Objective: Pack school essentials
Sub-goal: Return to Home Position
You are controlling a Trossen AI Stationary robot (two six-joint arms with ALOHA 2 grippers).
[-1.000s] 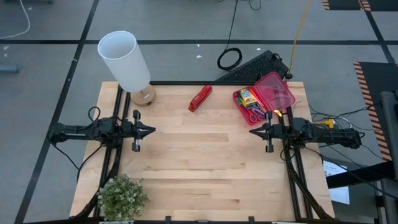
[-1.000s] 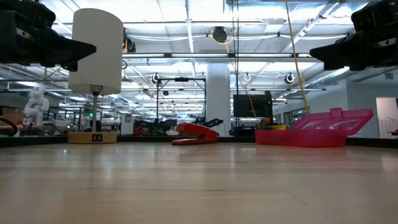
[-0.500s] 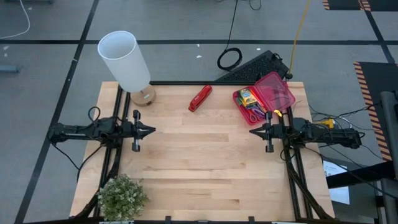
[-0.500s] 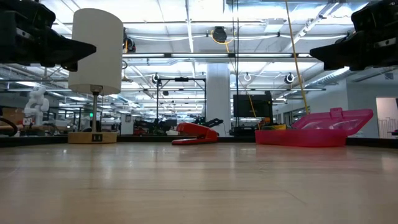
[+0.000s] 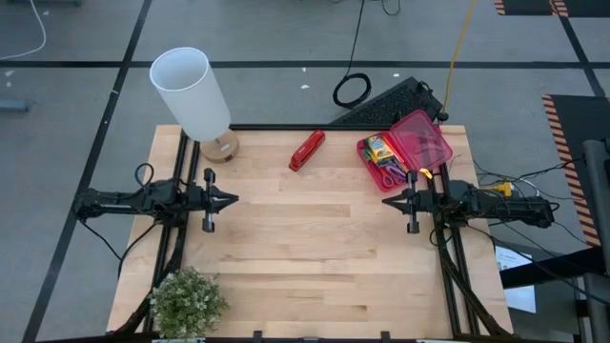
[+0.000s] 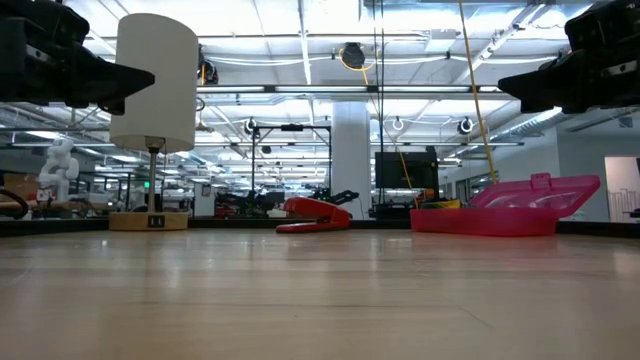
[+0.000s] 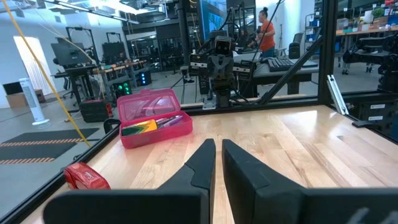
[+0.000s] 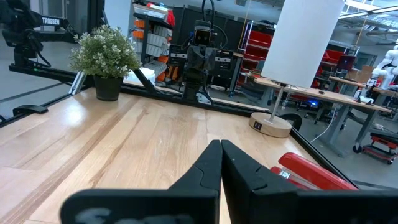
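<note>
A pink plastic box stands at the table's far right with its clear lid swung open. Inside lie school essentials: a green-yellow crayon box and purple- and red-handled scissors; the left wrist view shows the crayon box too. My left gripper hovers shut over the table's left side, pointing right. My right gripper hovers shut just near of the pink box, pointing left. Neither touches anything.
A red stapler lies at the far middle of the table. A lamp with a white shade stands on its wooden base at the far left. A small potted plant sits at the near left corner.
</note>
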